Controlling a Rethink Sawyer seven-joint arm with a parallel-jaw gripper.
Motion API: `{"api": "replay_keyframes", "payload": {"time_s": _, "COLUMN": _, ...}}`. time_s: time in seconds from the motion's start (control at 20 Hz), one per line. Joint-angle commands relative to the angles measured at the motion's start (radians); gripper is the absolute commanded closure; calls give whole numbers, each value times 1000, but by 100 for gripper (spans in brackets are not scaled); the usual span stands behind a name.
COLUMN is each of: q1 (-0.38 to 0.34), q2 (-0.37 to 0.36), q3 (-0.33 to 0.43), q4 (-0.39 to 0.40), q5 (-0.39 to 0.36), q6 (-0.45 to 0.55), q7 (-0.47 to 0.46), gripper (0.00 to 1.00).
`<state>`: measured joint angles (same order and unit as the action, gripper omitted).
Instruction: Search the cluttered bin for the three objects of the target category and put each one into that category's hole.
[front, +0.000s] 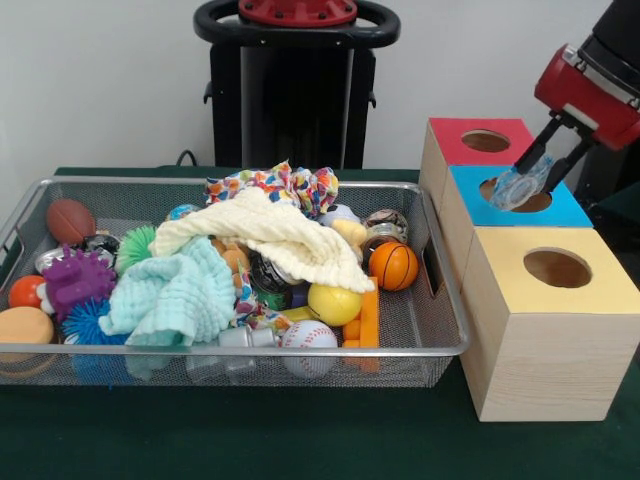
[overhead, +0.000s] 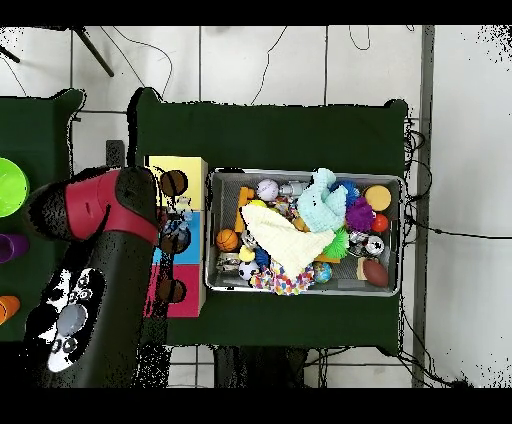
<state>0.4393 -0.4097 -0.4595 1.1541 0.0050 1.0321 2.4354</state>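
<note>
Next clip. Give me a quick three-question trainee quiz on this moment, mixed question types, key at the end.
1. True or false: the pincer hangs over the red box.
2. What does the pincer hold? A) the orange basketball B) a clear crinkled plastic object C) the baseball
3. Fill in: the cream cloth lies inside the wire ____.

Key:
1. False. It is over the hole of the blue box.
2. B. Both balls lie in the bin.
3. Bin.
</note>
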Motion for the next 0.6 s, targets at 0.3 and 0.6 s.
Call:
{"api": "replay_keyframes", "payload": {"time_s": 0.3, "q1": 3, "q2": 38, "q3": 37, "q4": 135, "q5": 52, "q6": -100, "q7": 285, "gripper": 100}}
{"api": "replay_keyframes", "payload": {"time_s": 0.6, "q1": 12, "q2": 42, "q3": 27, "q4": 138, "q5": 64, "q6": -99, "q7": 284, "gripper": 100}}
